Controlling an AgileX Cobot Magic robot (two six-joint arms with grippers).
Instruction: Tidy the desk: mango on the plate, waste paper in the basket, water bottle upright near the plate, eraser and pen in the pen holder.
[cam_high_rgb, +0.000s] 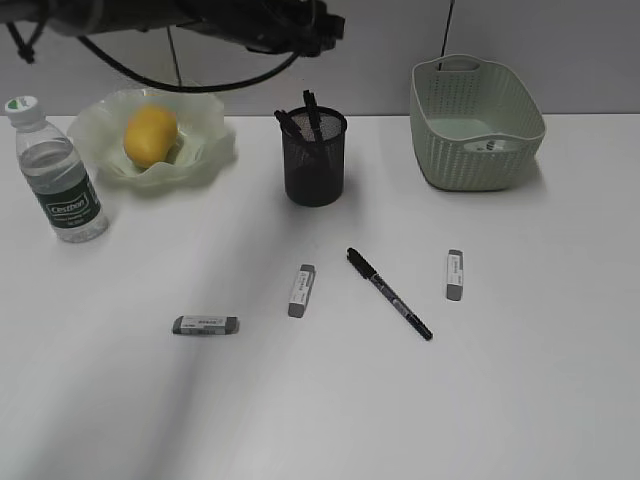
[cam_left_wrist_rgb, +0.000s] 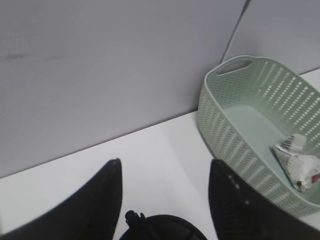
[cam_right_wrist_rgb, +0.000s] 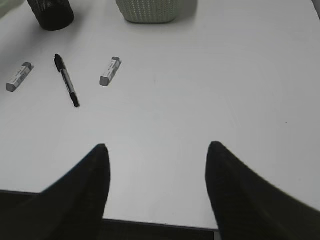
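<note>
The mango (cam_high_rgb: 150, 135) lies in the pale green plate (cam_high_rgb: 205, 150) at the back left. The water bottle (cam_high_rgb: 60, 170) stands upright to its left. The waste paper (cam_left_wrist_rgb: 297, 160) lies inside the basket (cam_high_rgb: 475, 125). The black pen holder (cam_high_rgb: 315, 155) has dark pens in it. A black pen (cam_high_rgb: 390, 293) and three grey-white erasers (cam_high_rgb: 205, 325) (cam_high_rgb: 301, 290) (cam_high_rgb: 455, 274) lie on the desk (cam_high_rgb: 540, 380). My left gripper (cam_left_wrist_rgb: 165, 167) is open and empty, high above the pen holder (cam_left_wrist_rgb: 165, 230). My right gripper (cam_right_wrist_rgb: 156, 150) is open and empty over the desk's front edge.
The left arm (cam_high_rgb: 250, 25) and its cables cross the top of the exterior view above the plate and pen holder. A grey wall runs behind the desk. The right wrist view shows the pen (cam_right_wrist_rgb: 66, 80) and two erasers (cam_right_wrist_rgb: 19, 76) (cam_right_wrist_rgb: 110, 71) far ahead.
</note>
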